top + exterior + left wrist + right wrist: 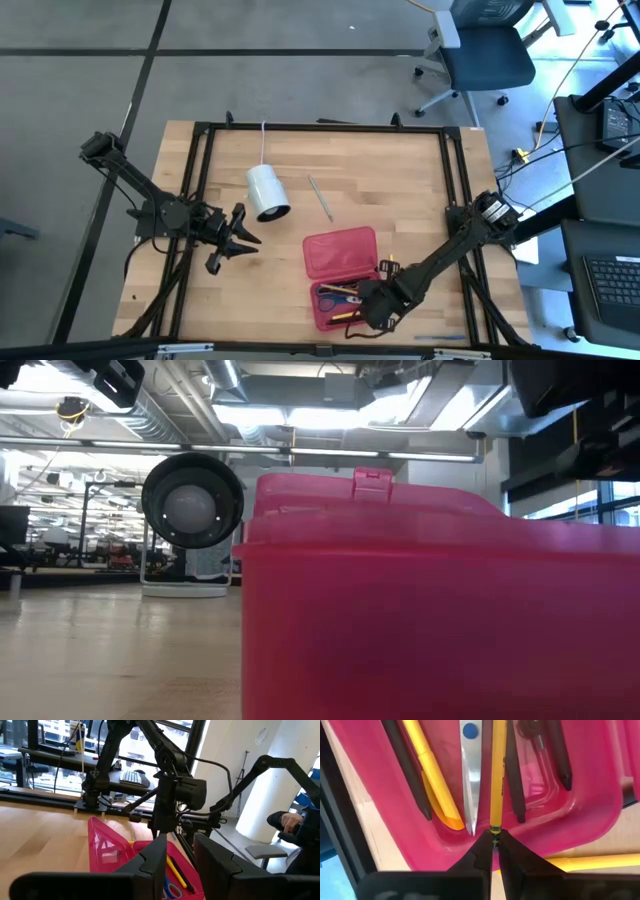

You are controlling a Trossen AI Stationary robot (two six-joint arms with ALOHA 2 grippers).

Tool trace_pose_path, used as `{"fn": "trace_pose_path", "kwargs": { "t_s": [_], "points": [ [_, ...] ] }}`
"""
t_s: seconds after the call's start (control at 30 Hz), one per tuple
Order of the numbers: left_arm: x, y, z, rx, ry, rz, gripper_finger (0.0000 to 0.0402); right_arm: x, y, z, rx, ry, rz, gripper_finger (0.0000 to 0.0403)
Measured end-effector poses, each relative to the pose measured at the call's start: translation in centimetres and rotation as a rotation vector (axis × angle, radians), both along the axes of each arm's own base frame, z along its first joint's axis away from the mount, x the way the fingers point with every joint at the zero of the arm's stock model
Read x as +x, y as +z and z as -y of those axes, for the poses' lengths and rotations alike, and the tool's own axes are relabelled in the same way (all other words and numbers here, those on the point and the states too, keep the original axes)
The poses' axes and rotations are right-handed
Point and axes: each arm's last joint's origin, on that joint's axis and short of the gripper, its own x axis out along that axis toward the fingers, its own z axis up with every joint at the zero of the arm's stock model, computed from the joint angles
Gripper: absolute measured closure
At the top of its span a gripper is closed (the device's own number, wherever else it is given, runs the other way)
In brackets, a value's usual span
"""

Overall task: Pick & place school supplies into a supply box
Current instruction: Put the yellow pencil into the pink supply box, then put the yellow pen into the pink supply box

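Note:
The red supply box [340, 252] lies open near the table's front, with its lid toward the far side and its tray [580, 815] toward the near side. In the tray lie blue-riveted scissors [470, 775], a yellow marker [432, 775] and black pens [407, 770]. My right gripper [372, 312] hangs over the tray's right end, shut on a yellow pencil [496, 770]. Another yellow pencil [590, 862] lies on the table just outside the tray. A thin pencil [320, 197] lies farther back. My left gripper [240, 243] waits left of the box, open and holding nothing. My right gripper pinches the yellow pencil's banded end [494, 828] between its two fingertips [481, 851]. The fingers come from above, pointing down. The pencil runs away from them over the tray, between the scissors and a black pen; whether it rests on the tray floor I cannot tell.
A white lamp stands on its base behind and left of the box. Black frame rails [200, 160] run along the table's edges. Bare wood lies between my left gripper and the box.

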Motion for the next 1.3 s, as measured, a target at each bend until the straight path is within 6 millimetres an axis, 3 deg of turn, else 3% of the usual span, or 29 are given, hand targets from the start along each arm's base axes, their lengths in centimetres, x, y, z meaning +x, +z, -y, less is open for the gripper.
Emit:
{"fn": "trace_pose_path", "kwargs": {
  "t_s": [0.27,0.63,0.87,1.3],
  "points": [
    [0.0,0.0,0.0,0.000,0.000,0.000,0.0307,0.1,0.0,0.1,0.006,-0.005,0.005,0.0380],
    [0.0,0.0,0.0,0.000,0.001,0.000,0.0309,0.7,0.0,0.7,0.009,-0.028,0.009,0.0324],
    [0.0,0.0,0.0,0.000,0.001,0.000,0.0307,1.0,0.1,1.2,0.007,-0.029,0.011,0.0315],
    [0.0,0.0,0.0,0.000,0.001,0.000,0.0306,-0.4,4.9,2.3,0.020,-0.115,0.131,0.0314]
  ]
}}
